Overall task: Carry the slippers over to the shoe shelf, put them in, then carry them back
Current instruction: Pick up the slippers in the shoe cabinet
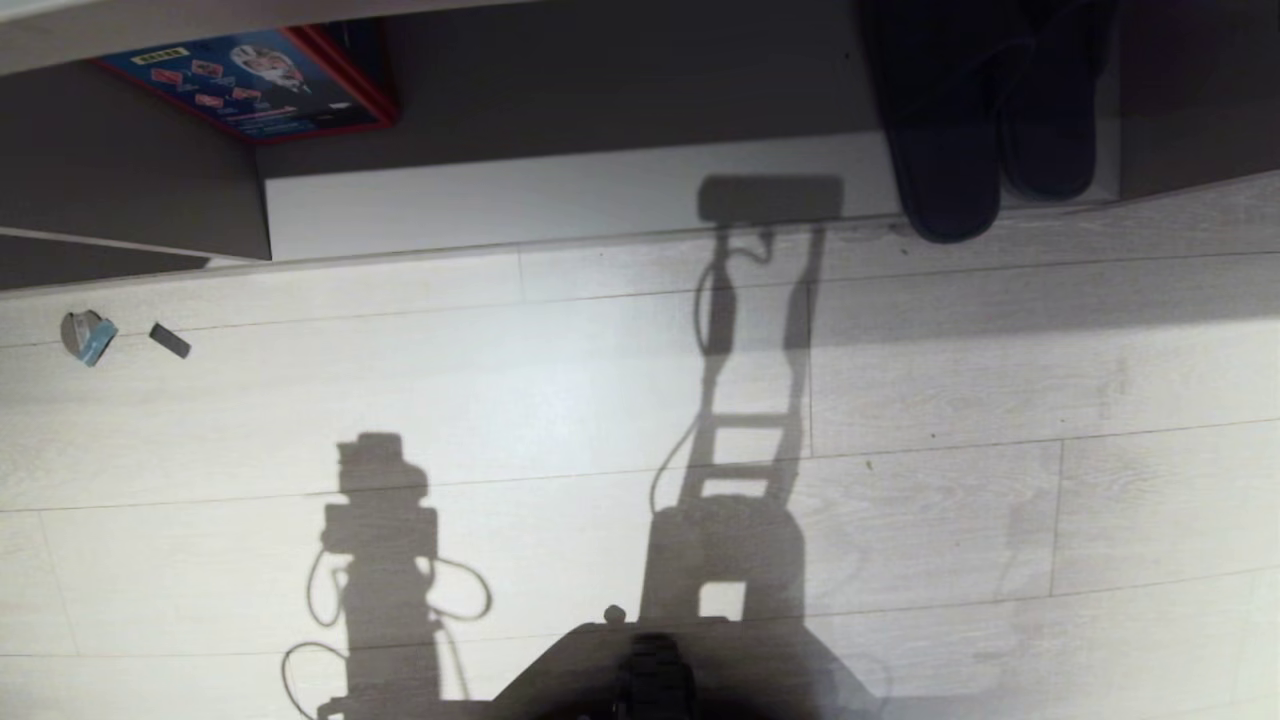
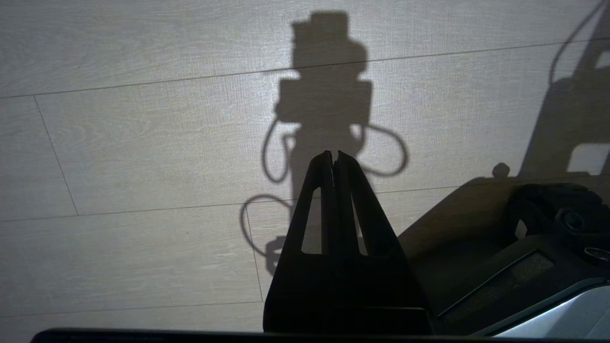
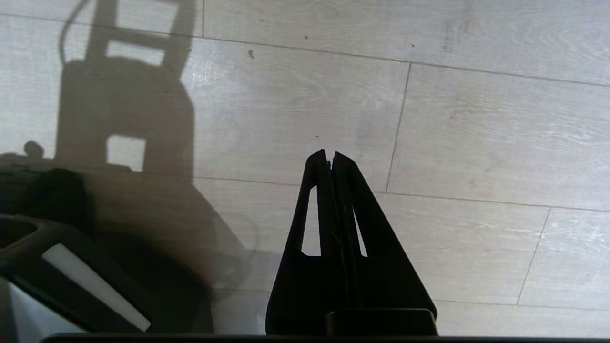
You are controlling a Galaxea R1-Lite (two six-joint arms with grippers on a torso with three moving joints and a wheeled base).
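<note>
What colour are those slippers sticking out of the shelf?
Black to very dark grey, plain, seen best in the head view: the slippers.

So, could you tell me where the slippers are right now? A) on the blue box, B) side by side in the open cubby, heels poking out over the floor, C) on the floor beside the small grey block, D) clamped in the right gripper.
B: the slippers lie together in the shoe shelf, while the right gripper is shut on nothing over bare floor.
</note>
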